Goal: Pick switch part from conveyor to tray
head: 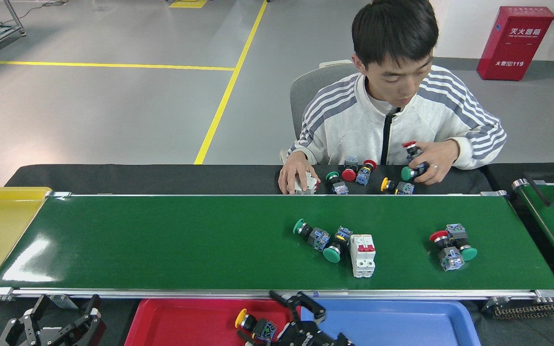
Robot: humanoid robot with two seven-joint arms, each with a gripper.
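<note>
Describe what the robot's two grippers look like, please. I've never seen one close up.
Both are black, skeletal-looking claws built from linked metal bars with open gaps between them. The left gripper shows two fingers and small pale patches near the tips. The right gripper has the same black linkage, with curved fingers; its lower body is cut off by the frame's edge.

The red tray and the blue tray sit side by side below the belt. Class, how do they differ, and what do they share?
The red tray lies on the left, the blue tray on the right. The red tray holds a yellow-capped switch; no part shows in the blue tray. The right gripper hangs over the seam where they meet. Both are shallow plastic trays with raised rims, beside the conveyor's near rail.
</note>
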